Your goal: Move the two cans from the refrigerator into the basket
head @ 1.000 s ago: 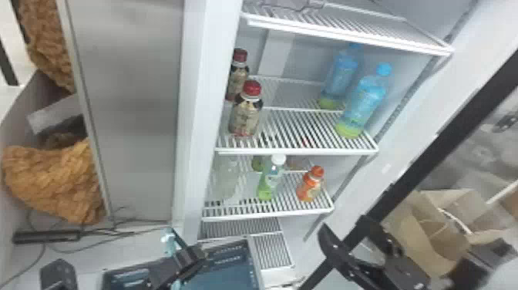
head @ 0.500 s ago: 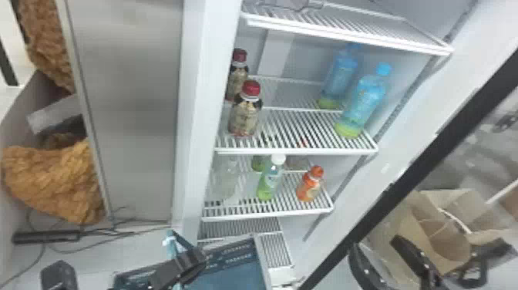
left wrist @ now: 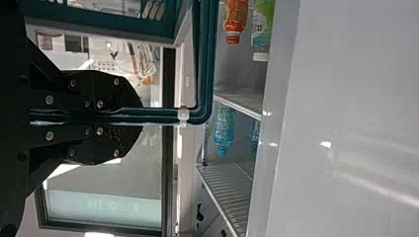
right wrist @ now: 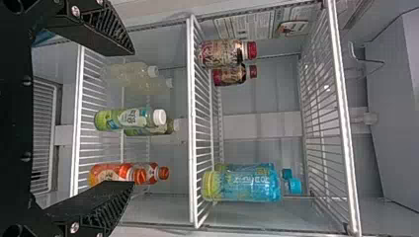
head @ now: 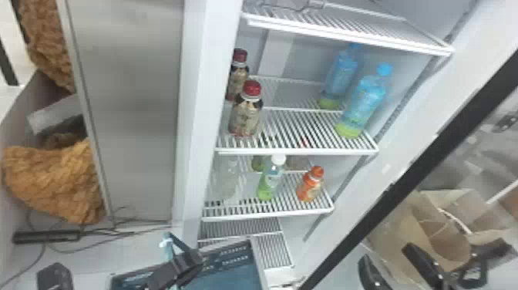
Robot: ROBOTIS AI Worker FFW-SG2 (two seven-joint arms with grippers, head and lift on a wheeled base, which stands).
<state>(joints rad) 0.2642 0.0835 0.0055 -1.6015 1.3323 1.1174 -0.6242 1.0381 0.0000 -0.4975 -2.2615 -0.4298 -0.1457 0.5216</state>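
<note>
Right gripper point(head: 385, 254) has swung away from the lower shelf point(head: 269, 214), towards the paper bag point(head: 399, 227); in the head view the basket point(head: 241, 268) is below that shelf's front edge; bottles, not cans, stand above: orange bottle point(head: 309, 185) near its right front corner, green bottle point(head: 269, 181) midway along, blue bottle point(head: 362, 104) by the middle shelf's point(head: 296, 152) right edge; whether cans already lie in the basket, I cannot tell.

Left wrist view: left gripper point(left wrist: 142, 116) has its jaws closed tight on the basket's handle; that half seems ready.

Right wrist view: jaws wide, nothing between them; no pick under way, so any can not yet basketed remains to be fetched.
</note>
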